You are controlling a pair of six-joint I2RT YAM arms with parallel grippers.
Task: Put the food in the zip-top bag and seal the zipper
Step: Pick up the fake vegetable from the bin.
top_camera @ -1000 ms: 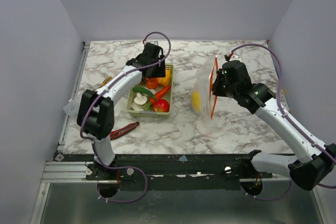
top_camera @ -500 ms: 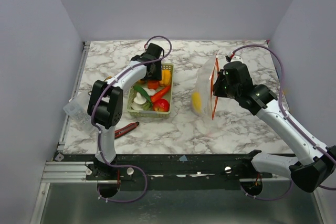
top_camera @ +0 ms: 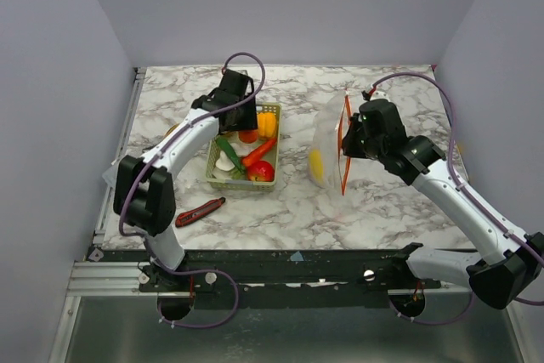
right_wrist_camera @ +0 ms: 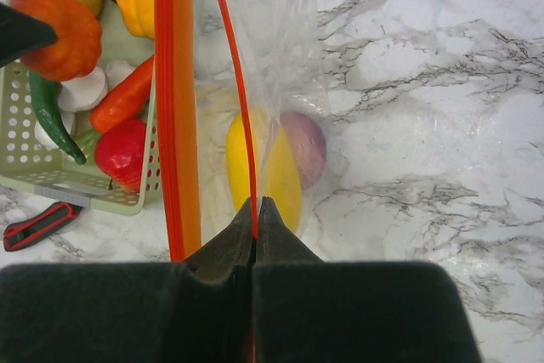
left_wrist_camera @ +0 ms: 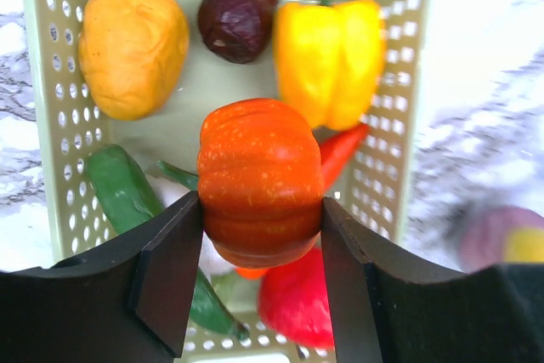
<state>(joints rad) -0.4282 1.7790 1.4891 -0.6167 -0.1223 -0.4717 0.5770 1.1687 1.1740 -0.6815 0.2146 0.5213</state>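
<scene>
Left jaws: partly open, squeezing the pumpkin (left_wrist_camera: 259,180) from both sides, just over the basket (left_wrist_camera: 399,125).
Right jaws: shut tight on one thin edge of the bag (top_camera: 327,138), holding its mouth up above the table (top_camera: 382,201).
Zipper (right_wrist_camera: 177,108): open, its two red sides apart.
In the bag: a yellow food (right_wrist_camera: 270,172) and a purple food (right_wrist_camera: 308,146), down at the bottom.
In the basket: yellow pepper (left_wrist_camera: 331,57), green chilli (left_wrist_camera: 119,189), red fruit (left_wrist_camera: 293,303) and more.
Done: two foods in, it seems.
To do: pumpkin into the bag, then the rest, then zipper pressed shut.
</scene>
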